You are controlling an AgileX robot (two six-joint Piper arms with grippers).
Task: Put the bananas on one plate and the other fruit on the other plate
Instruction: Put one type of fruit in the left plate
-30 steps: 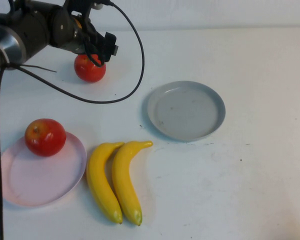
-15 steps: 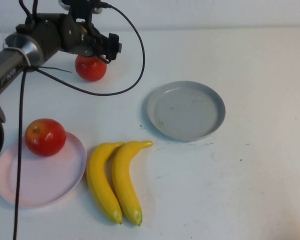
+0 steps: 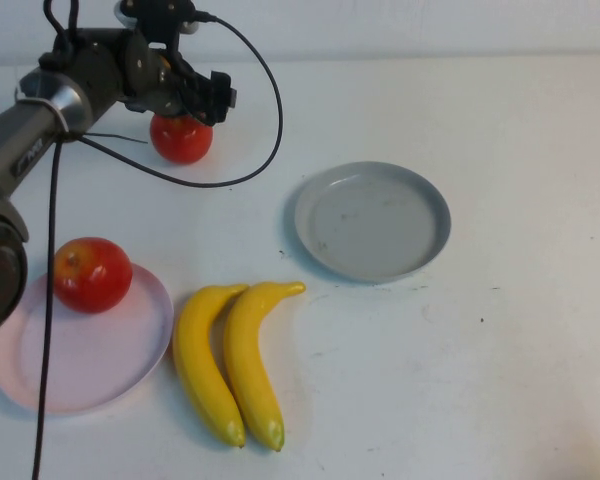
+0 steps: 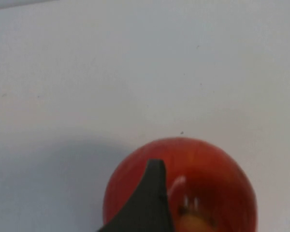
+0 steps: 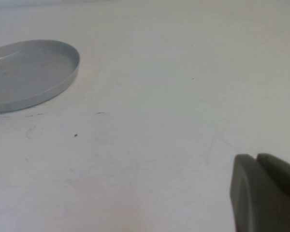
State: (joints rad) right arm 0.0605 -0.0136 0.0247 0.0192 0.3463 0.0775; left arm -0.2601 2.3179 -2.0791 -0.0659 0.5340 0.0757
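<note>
A: Jaws of left gripper [image 3: 202, 100] directly above far red apple [image 3: 181, 137] on surface [image 3: 500, 350]; spread or pinching — cannot tell.

B: Right gripper [image 5: 266, 193] pressed together, well apart, to the right of grey plate [image 3: 372, 220].

The left gripper [image 3: 202, 98] hides the top of the far apple [image 3: 181, 139]; its finger spread is unclear. The right gripper [image 5: 266, 193] is cut off at the picture's edge.
</note>
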